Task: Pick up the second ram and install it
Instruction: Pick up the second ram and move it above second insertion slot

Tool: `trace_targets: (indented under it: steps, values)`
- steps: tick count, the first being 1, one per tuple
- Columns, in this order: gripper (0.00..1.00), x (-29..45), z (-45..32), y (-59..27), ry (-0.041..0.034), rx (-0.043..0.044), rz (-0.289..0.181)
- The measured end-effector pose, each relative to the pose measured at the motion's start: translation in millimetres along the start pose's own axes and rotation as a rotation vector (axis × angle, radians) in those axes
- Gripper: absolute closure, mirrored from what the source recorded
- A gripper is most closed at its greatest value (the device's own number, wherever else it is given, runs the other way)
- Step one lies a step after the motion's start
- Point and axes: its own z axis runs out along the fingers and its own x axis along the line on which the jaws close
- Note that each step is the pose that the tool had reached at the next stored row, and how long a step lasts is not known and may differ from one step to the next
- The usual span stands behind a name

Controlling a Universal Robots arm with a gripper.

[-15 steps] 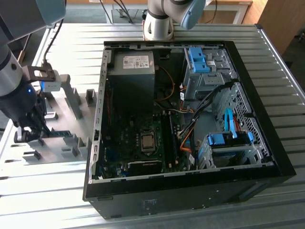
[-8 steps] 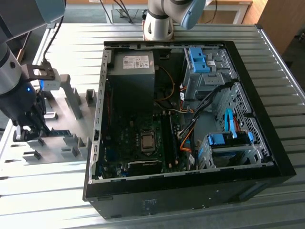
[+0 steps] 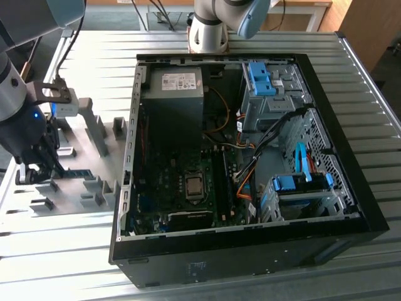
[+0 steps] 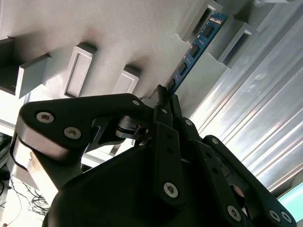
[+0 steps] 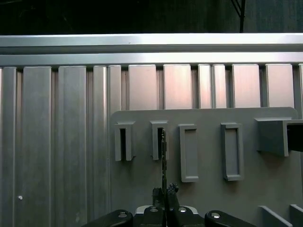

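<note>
Blue and thin, the second ram (image 3: pixel 74 170) lies in the exterior view on a grey holder plate (image 3: pixel 69 191) at that view's left, well apart from the open computer case (image 3: pixel 351 210) standing at the middle. My gripper (image 3: pixel 44 164) sits low over the plate at the end of the stick farther from the case, and plate and case both rest on a ribbed aluminium table (image 3: pixel 62 251). In the second wrist view my gripper (image 4: pixel 163 97) has its two dark fingers pressed together on the near end of the second ram (image 4: pixel 194 49). The stick runs away from the tips on edge, with its row of small dark chips turned to the camera and its far end between two raised blocks of the holder plate (image 4: pixel 94 28). The ribs of the table (image 4: pixel 255 94) lie beside the plate. In the first wrist view the second ram (image 5: pixel 163 151) appears edge-on as a thin dark line. It rises from my pinching gripper (image 5: pixel 165 191) to a narrow slotted block (image 5: pixel 156 139) on the holder plate (image 5: pixel 208 189), which lies flat on the table (image 5: pixel 71 142).
</note>
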Motion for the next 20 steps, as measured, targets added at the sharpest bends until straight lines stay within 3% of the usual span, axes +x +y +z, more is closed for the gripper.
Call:
trace_targets:
  steps: [20]
  values:
    - [0.86,-0.2,-8.6,0.2,0.0002,-0.0001,0.009]
